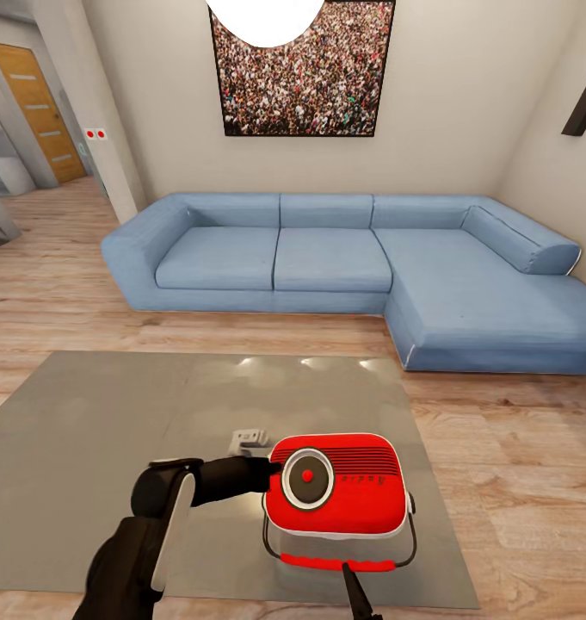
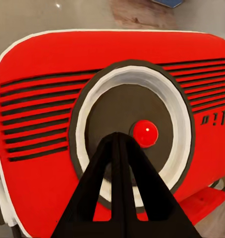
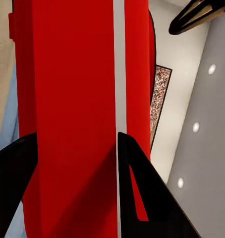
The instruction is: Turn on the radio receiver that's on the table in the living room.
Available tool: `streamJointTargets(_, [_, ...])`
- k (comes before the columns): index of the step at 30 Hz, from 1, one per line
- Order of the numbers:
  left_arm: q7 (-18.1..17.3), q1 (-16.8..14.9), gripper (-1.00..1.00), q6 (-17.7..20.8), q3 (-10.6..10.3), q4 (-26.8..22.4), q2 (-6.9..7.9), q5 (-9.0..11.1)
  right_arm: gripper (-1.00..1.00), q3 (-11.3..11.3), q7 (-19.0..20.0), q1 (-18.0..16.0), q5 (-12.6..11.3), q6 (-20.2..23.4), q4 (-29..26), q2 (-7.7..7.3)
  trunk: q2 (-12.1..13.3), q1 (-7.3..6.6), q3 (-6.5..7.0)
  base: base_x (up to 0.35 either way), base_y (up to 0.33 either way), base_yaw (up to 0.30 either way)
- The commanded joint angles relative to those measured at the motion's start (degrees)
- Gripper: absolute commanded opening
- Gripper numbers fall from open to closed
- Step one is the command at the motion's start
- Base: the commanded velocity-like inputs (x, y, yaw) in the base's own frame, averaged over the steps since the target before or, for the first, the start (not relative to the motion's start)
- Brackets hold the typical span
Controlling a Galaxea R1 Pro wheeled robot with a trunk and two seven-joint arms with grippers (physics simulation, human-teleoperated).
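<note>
The radio receiver is held up above the near right part of the grey table by the right gripper, its dial face turned up toward the head camera and its thin wire handle looping around the near side. In the head view the left arm reaches in from the lower left, its black tip meeting the left edge of the radio's round dial. In the left wrist view the left gripper has its two black fingers pressed together into one point, holding nothing, with that point on the dark dial disc just beside the small red knob. In the right wrist view the right gripper is spread wide, one black finger on each side of the radio's red handle grip, holding it. Beyond the table stands the blue L-shaped sofa under the crowd photo on the beige wall
</note>
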Motion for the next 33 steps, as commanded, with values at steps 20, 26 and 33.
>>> streamJointTargets(20, [0.43, -2.07, -1.00, 0.00, -4.45, 0.79, -0.67, 0.40, -1.00, 0.04, 0.08, 0.34, -0.12, 0.18, 0.13, -0.04, 0.00, 0.00, 0.00, 0.000, 0.000, 0.000])
streamJointTargets(26, [0.75, -2.65, -1.00, -0.18, -4.45, 3.35, -0.67, 0.36, -1.00, 0.03, 0.09, 0.34, -0.12, 0.18, 0.13, -0.06, 0.00, 0.00, 0.00, 0.000, 0.000, 0.000])
streamJointTargets(33, [0.87, -4.18, -1.00, -0.51, -4.45, 8.35, -0.67, 0.36, -1.00, 0.02, 0.09, 0.34, -0.12, 0.18, 0.13, -0.07, 0.00, 0.00, 0.00, 0.000, 0.000, 0.000])
